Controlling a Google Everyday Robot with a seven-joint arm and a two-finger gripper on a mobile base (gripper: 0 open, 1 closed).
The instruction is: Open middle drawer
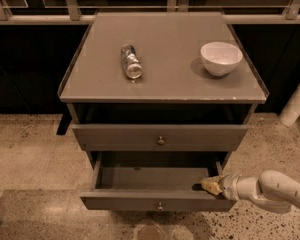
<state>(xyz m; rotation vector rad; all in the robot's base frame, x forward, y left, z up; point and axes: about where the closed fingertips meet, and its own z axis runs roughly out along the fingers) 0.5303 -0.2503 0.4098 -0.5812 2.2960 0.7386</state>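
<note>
The middle drawer (pixel 140 201) is a flat grey front with a small round knob (pixel 160 205). It stands pulled well out of the grey cabinet, and its inside shows bare. My gripper (pixel 210 185) comes in from the lower right on a white arm (pixel 270 190). Its tip rests at the right end of the drawer, just behind the front panel's top edge.
The top drawer (pixel 120 137) with its knob (pixel 161 140) sits above, slightly out. On the cabinet top (pixel 170 79) lie a clear bottle (pixel 131 61) on its side and a white bowl (pixel 220 58). A white post (pixel 296 104) stands at the right. The floor is speckled.
</note>
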